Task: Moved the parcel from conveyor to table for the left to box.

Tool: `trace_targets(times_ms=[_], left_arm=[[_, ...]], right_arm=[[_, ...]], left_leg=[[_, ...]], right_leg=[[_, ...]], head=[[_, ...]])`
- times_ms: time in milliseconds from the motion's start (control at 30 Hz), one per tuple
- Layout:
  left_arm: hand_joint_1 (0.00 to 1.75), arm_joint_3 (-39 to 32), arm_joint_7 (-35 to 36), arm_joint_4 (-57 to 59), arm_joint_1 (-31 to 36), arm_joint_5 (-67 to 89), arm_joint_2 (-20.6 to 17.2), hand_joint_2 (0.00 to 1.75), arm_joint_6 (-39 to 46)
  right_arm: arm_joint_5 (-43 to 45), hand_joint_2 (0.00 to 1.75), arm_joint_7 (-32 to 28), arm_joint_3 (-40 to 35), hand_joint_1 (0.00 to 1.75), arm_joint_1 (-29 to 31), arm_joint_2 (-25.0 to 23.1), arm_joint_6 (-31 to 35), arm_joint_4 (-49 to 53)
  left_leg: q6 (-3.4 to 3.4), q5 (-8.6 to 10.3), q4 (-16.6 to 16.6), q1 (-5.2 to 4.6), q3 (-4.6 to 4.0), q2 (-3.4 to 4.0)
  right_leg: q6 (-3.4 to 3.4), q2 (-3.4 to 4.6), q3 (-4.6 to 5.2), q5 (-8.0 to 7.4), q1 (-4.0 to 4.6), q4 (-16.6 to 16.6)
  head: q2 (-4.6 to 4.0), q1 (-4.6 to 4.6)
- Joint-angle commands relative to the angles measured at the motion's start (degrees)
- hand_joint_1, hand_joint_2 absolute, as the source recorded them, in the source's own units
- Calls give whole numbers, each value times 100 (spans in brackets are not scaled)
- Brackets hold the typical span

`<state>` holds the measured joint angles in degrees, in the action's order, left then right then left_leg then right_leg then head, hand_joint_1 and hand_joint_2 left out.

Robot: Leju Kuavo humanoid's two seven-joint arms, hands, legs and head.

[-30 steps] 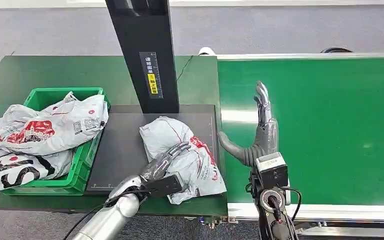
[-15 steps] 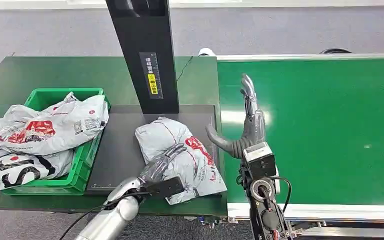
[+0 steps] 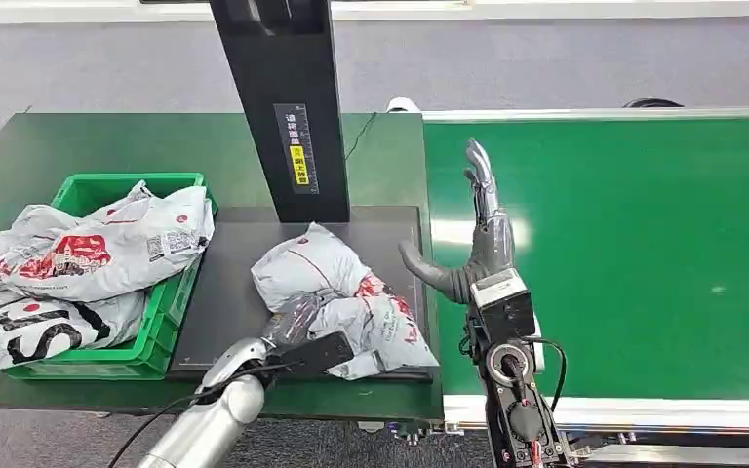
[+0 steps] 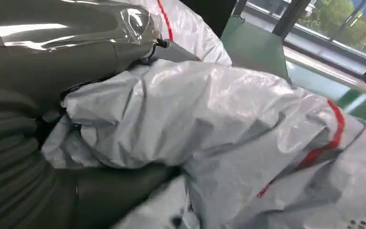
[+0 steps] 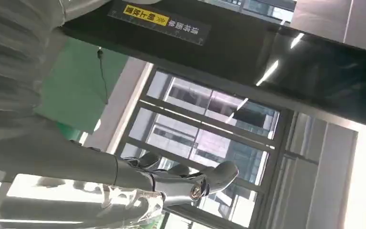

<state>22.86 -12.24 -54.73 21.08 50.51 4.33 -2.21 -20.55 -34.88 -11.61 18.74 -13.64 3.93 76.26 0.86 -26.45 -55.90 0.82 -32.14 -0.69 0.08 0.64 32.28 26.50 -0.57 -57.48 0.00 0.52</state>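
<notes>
A crumpled grey parcel [image 3: 324, 278] with red print lies on the black mat [image 3: 229, 283] of the table, in front of the black column. My left hand [image 3: 295, 320] grips its near side, fingers sunk into the plastic. In the left wrist view the bunched parcel [image 4: 228, 124] sits squeezed between the thumb and the fingers of the left hand [image 4: 52, 62]. My right hand [image 3: 476, 244] stands upright and open just right of the parcel, at the conveyor's left edge, thumb pointing toward the bag. The right wrist view has the right hand [image 5: 138, 179] with fingers stretched out, holding nothing.
A green bin [image 3: 180, 181] at the table's left holds several similar parcels [image 3: 78, 258] that spill over its rim. The black column [image 3: 283, 97] rises behind the mat. The green conveyor belt [image 3: 644, 244] runs along the right.
The parcel has bunched up as my left hand closed on it. My right hand moved left toward the parcel, then held still.
</notes>
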Motion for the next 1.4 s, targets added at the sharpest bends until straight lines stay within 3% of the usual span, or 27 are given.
trace_targets(times_ms=[33, 233, 367, 467, 700, 933, 1167, 1300, 1400], left_arm=[[175, -224, -155, 219, -217, -39, -67, 175, 44], [175, -607, -838, -794, -591, -430, 7, 175, 764], [175, -590, -1822, -2087, -867, -225, -54, 175, 2159], [175, -528, -2129, -3030, -1042, 31, -152, 175, 2823], [175, -529, -2776, -3670, -952, -548, -388, 175, 3887], [175, -928, -2715, -3680, -761, -831, -368, 175, 4221], [175, -1715, -1746, -3063, -575, 654, -326, 175, 4221], [175, -1918, -688, -2391, -287, 1315, -380, 175, 3546], [175, -1926, -695, -2259, -225, 1309, -391, 175, 3533]], right_arm=[[-18, 175, 1, 111, 0, 124, 35, -35, -272], [-129, 175, 31, 195, 0, 105, -14, -233, -135], [-136, 175, 52, 193, 0, 236, -75, -328, -222], [-134, 175, 53, 121, 0, 355, -85, -335, -388], [-67, 175, 39, 144, 0, 179, -11, -246, -219], [-37, 175, 54, 159, 0, -44, 82, -201, -43], [-37, 175, 73, 90, 0, -49, 153, -149, -14], [-25, 175, 94, 153, 0, -184, 277, -54, 120], [-29, 175, 106, 165, 0, -229, 307, -59, 169]], left_leg=[[-3, -1, 6, -3, 6, 14], [-4, 0, 5, 0, -8, 24], [-3, -4, -7, 3, -30, 18], [-4, -5, -14, 2, -54, 17], [-1, -4, -6, 3, -64, 14], [-2, -1, -3, 2, -66, 4], [-4, 1, 1, 2, -59, 7], [-3, 3, 4, 1, -58, -3], [-3, 4, 4, 0, -58, -11]], right_leg=[[0, 8, -2, -3, -2, 5], [-1, 15, 15, -7, 1, 7], [-1, 9, 38, -2, 4, -1], [-2, 8, 65, 0, 4, -7], [-1, 7, 70, 0, 4, -1], [-1, -2, 73, -1, 3, 1], [-1, -4, 66, -2, 4, 7], [-1, -13, 65, 0, 3, 8], [-1, -20, 65, 1, 1, 7]], head=[[0, 0], [0, 0], [0, 0], [0, 0], [0, 0], [0, 0], [0, 0], [0, 0], [0, 0]])
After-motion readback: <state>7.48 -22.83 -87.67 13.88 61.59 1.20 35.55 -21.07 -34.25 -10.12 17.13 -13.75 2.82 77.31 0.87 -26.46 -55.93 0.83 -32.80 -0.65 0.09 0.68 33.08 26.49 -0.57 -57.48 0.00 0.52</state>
